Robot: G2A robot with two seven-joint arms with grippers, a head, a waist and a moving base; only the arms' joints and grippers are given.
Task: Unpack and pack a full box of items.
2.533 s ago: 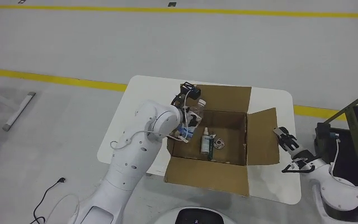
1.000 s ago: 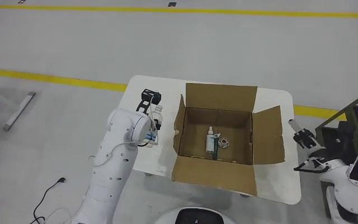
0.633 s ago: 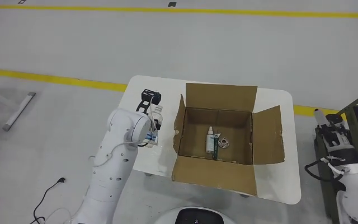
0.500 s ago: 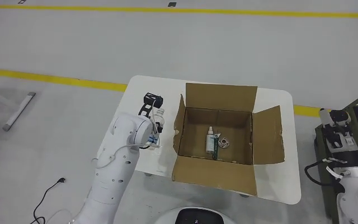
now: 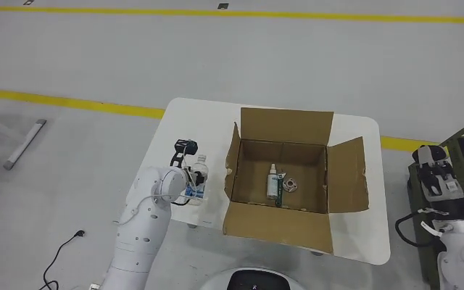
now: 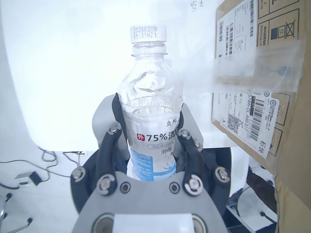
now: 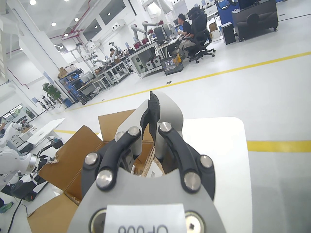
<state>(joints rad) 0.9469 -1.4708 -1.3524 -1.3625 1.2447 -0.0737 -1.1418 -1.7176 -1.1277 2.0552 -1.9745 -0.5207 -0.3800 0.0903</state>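
Observation:
My left gripper (image 6: 149,120) is shut on a clear plastic bottle (image 6: 150,93) with a white cap and a blue-and-white label. In the top view that bottle (image 5: 196,177) is over the white table (image 5: 196,123), left of the open cardboard box (image 5: 341,235), and the left gripper (image 5: 193,174) holds it by the body. Inside the box lie a small spray bottle (image 5: 272,181) and a small grey part (image 5: 289,185). My right gripper (image 7: 153,112) is shut with nothing in it, raised off the table's right side (image 5: 433,177).
The box's side flaps are folded out, one to the right (image 5: 348,175) and one at the front (image 5: 279,228). The box wall (image 6: 262,73) stands close beside the held bottle. A dark cart (image 5: 435,217) stands by the table's right edge.
The left arm lifted the bottle out of the box, carried it left over the table and lowered it toward the front. The right arm drew back off the table's right side.

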